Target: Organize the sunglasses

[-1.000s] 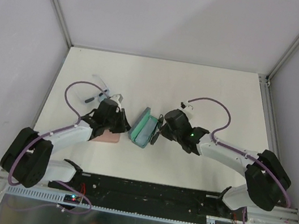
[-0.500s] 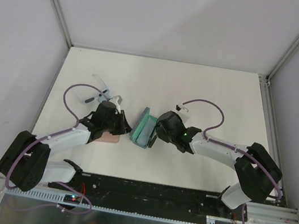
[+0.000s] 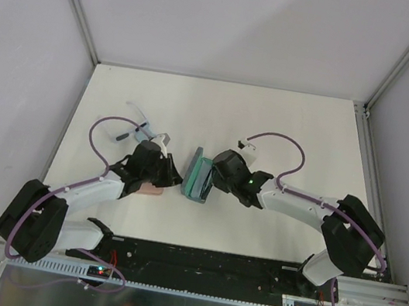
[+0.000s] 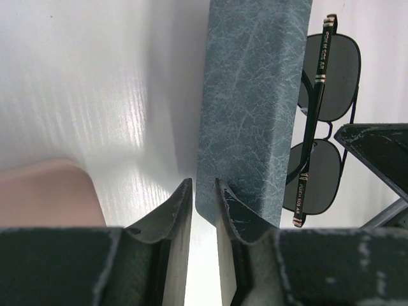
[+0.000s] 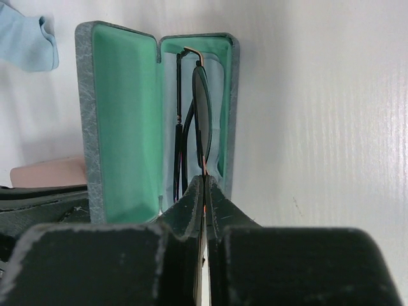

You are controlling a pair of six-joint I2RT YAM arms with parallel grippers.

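Near the middle of the desk (image 3: pixel 295 129), a grey-blue case (image 3: pixel 198 179) with green lining lies open between the two arms. Inside the case's tray half, the dark-framed sunglasses (image 5: pixel 199 121) stand on edge, folded, running the length of the tray. The right hand (image 5: pixel 203 186) reaches into that tray, with its fingers pressed together on the near end of the frame. The left hand (image 4: pixel 203 191) sits at the outer face of the case's lid. Its fingers are almost together with a thin slit between them, and the wrist view does not show whether they nip the lid's edge. A pink case (image 4: pixel 44 191) lies just beside the grey-blue case on the lid side, partly under the left hand. A light blue cloth (image 5: pixel 29 38) lies past the lid's far corner. Farther from the case on that same side is what appears to be the white-framed sunglasses (image 3: pixel 138 120), too small to read clearly
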